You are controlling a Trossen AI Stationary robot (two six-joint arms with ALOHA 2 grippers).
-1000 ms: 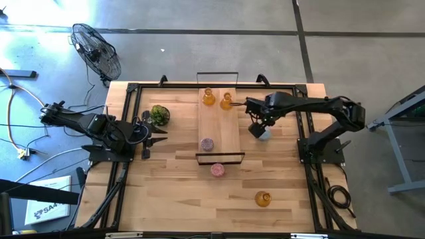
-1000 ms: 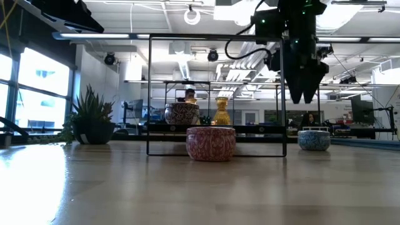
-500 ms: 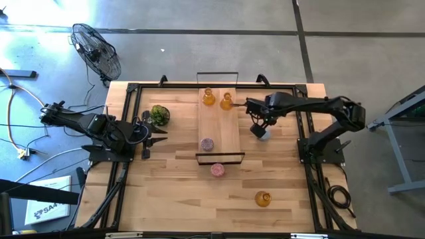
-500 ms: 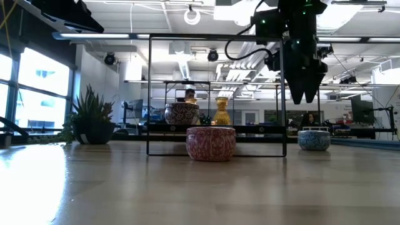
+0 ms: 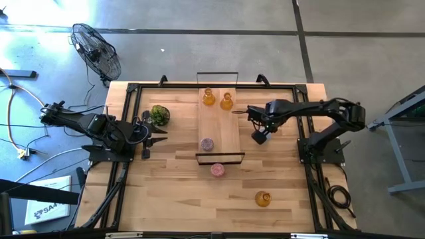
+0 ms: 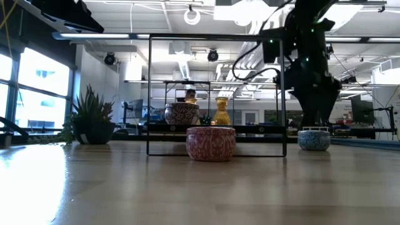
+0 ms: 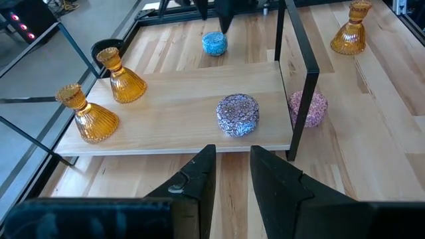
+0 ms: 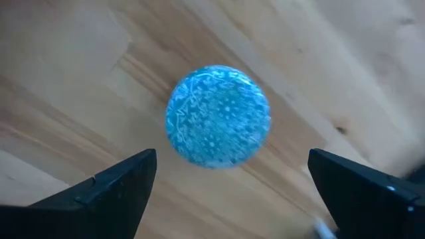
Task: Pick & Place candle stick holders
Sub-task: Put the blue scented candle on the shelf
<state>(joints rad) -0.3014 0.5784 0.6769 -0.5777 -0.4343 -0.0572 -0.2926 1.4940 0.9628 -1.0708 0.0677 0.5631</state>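
While the right gripper (image 8: 226, 179) hangs spread wide and empty over the light-blue holder (image 8: 218, 115) on the table, the wooden tray (image 5: 222, 129) carries two amber holders (image 5: 208, 97) and one dark-blue and white holder (image 5: 208, 144). Left gripper (image 7: 231, 174) waits, slightly parted.

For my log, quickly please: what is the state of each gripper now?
Left gripper: fingers slightly parted, holding nothing, waiting at the table's left side.
Right gripper: fingers open, above the light-blue round glass holder.
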